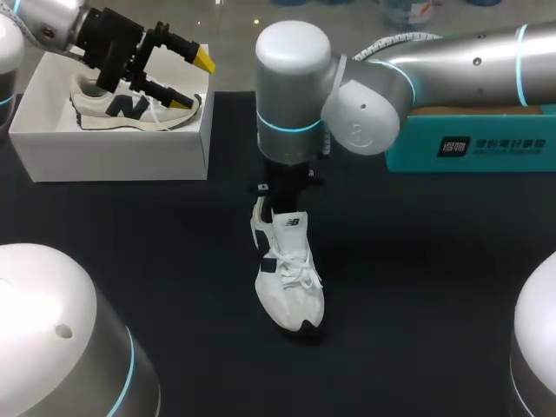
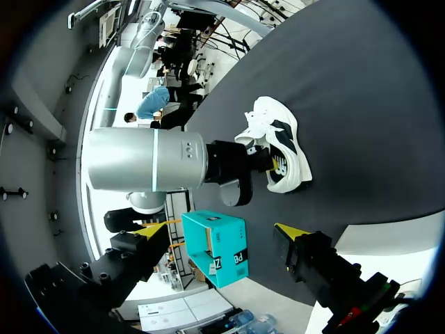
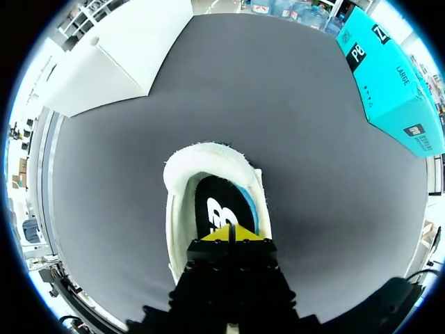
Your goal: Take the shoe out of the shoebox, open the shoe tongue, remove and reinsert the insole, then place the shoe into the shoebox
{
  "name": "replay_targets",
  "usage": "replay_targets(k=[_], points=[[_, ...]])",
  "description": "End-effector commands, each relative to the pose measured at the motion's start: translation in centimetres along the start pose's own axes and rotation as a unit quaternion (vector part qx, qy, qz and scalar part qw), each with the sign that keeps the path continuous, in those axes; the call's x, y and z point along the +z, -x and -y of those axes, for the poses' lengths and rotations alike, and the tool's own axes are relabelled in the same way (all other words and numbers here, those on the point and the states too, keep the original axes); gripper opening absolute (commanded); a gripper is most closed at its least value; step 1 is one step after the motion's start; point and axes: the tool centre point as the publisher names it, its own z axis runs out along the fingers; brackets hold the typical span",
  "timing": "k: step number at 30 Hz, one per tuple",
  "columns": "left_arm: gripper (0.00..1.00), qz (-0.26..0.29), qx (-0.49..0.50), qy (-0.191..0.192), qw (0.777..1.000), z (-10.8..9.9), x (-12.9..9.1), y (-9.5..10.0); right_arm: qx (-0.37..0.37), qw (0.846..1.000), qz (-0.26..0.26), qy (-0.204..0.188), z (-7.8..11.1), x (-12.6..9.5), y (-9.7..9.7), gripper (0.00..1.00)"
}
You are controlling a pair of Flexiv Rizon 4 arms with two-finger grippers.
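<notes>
— Start at the left. What's the left gripper (image 1: pixel 189 80) doing?

— It hangs over the white shoebox (image 1: pixel 113 158) at the table's (image 1: pixel 417 261) far-left corner. Its fingers are spread wide and hold nothing. A second, cream-coloured sneaker (image 1: pixel 130 111) lies on its side in the box.

— And the shoe being worked on?

— The white shoe (image 1: pixel 291 278) stands upright near the middle of the table, well apart from the box, toe towards the near edge. The right gripper (image 3: pixel 229 235) points straight down into the heel opening. Its yellow tips are pressed together just above the dark insole (image 3: pixel 215 205), which lies flat inside. I can't tell whether they have nipped its edge.

— So which step?

— Insole reinsertion, I'd say, at the pressing down. The shoe is out and the tongue (image 1: pixel 291 224) stands up. Next the gripper needs to finish pressing the insole flat and then leave the shoe. The free arm may have to steady the shoe so it doesn't shift.

— Any writing?

— There's a logo on the tongue, on the insole and on the boxed sneaker's side. The teal box (image 1: pixel 469 143) at the far-right edge carries printed labels.
</notes>
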Motion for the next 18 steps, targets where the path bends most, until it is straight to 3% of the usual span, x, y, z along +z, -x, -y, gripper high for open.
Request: replay_targets(k=[1, 12, 18], points=[[1.00, -0.001, 0.000, 0.001, 1.000, 0.1, 0.0, 0.0, -0.001, 1.000, -0.006, -0.012, -0.4, 1.7, -0.2, 0.00], [1.00, -0.001, 0.000, 0.001, 1.000, 0.1, 0.0, 0.0, -0.003, 0.999, -0.018, -0.033, -0.3, 3.6, -1.0, 0.00], [1.00, -0.001, 0.000, 0.001, 1.000, 0.1, 0.0, 0.0, -0.004, 1.000, 0.002, -0.015, 0.2, 1.2, -1.1, 0.00]])
